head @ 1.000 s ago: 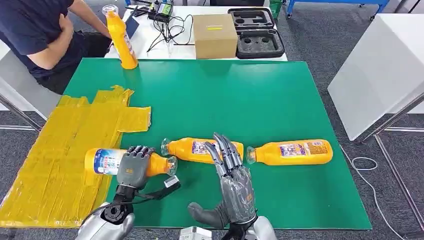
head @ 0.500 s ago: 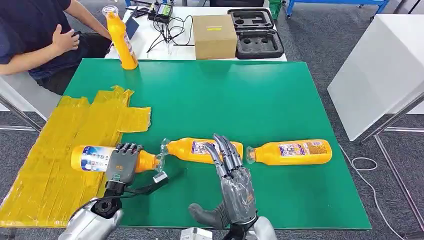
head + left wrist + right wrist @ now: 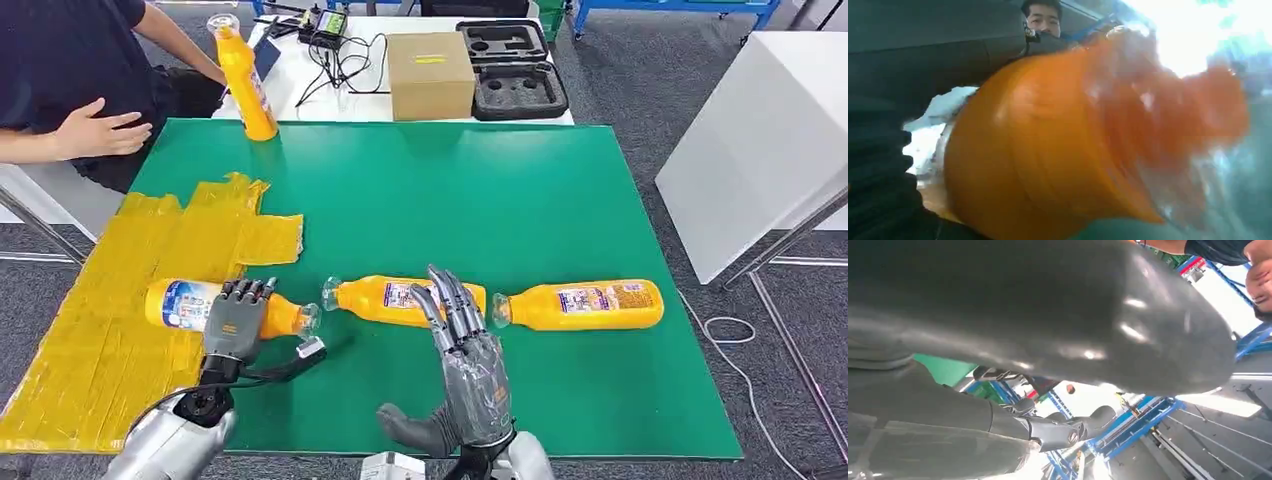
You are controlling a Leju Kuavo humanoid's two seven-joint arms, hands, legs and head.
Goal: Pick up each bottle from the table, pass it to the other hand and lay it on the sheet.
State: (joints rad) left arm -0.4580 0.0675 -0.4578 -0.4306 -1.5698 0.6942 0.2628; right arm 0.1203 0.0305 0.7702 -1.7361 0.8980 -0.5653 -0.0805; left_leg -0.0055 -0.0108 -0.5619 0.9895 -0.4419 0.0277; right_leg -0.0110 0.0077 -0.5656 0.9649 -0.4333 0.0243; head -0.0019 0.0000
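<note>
Four orange plastic bottles: one upright [image 3: 243, 75] at the far green counter [image 3: 560, 200] edge, two lying [image 3: 405, 298] [image 3: 580, 305] beyond the right hand's [image 3: 465, 375] spread fingers [image 3: 445, 300], one [image 3: 215, 306] clamped in the left hand's [image 3: 235, 322] fingers, now shifted leftward across the crinkled yellow sheet's [image 3: 120, 300] edge.

The left hand [image 3: 236, 318] is covering the middle of the bottle [image 3: 190, 304] it is gripping — up close the bottle is blurring into orange. The person [image 3: 70, 60] is being cut off by the frame's edge — as is the yellow sheet [image 3: 110, 340].
</note>
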